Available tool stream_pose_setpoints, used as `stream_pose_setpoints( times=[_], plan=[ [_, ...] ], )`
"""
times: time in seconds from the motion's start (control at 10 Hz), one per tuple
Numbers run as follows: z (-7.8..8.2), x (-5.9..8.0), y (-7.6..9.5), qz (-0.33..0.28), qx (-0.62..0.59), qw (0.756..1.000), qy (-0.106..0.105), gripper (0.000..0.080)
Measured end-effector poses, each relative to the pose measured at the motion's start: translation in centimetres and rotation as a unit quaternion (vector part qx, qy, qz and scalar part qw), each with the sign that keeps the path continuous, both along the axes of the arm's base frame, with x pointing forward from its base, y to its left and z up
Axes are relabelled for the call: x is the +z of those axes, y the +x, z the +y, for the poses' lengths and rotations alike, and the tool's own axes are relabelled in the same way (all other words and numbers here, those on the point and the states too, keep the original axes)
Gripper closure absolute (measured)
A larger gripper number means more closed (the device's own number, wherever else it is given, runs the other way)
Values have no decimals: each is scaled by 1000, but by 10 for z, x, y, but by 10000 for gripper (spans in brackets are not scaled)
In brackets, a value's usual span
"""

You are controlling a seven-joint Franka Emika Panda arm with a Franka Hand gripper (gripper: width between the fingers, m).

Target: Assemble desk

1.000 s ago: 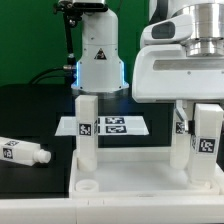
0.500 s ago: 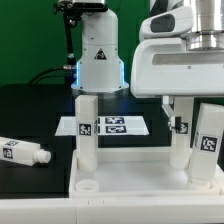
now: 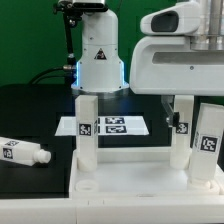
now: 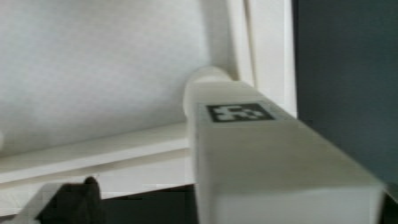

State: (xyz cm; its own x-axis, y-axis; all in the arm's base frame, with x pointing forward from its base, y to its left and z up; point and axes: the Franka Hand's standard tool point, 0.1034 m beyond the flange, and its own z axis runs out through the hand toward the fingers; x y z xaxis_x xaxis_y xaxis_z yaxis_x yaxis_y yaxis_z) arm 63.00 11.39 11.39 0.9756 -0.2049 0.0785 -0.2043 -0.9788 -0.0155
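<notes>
The desk's white tabletop [image 3: 130, 180] lies at the front with its rim up. Three white legs stand in its corner sockets: one at the exterior view's left [image 3: 87, 125], one at the back right [image 3: 181, 135] and one leaning at the front right [image 3: 208, 140]. Another leg [image 3: 22, 152] lies loose on the black table at the left. My gripper [image 3: 195, 100] hangs open around the top of the front right leg. In the wrist view that leg [image 4: 249, 150] fills the middle, its tag facing up. One dark finger [image 4: 71, 203] stands apart from it.
The marker board [image 3: 112, 126] lies flat behind the tabletop. The robot's white base [image 3: 98, 55] stands at the back with a cable running off to the exterior view's left. The gripper's wide white body [image 3: 180, 60] hangs over the right-hand legs.
The jaws have opened off the front right leg and the gripper has risen a little. The leg leans in its socket.
</notes>
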Motion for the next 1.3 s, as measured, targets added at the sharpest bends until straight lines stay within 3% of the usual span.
stream_pose_setpoints(
  times=[0.2,0.4,0.7,0.9,1.0,1.3],
  plan=[
    [-2,-1,0,1,-20,1000,2,161],
    [-2,-1,0,1,-108,994,9,520],
    [-2,-1,0,0,-224,974,20,515],
    [-6,-2,4,-7,-353,935,35,515],
    [-7,-2,5,-8,-424,904,52,515],
    [-15,-4,2,-3,-604,789,109,514]
  ],
)
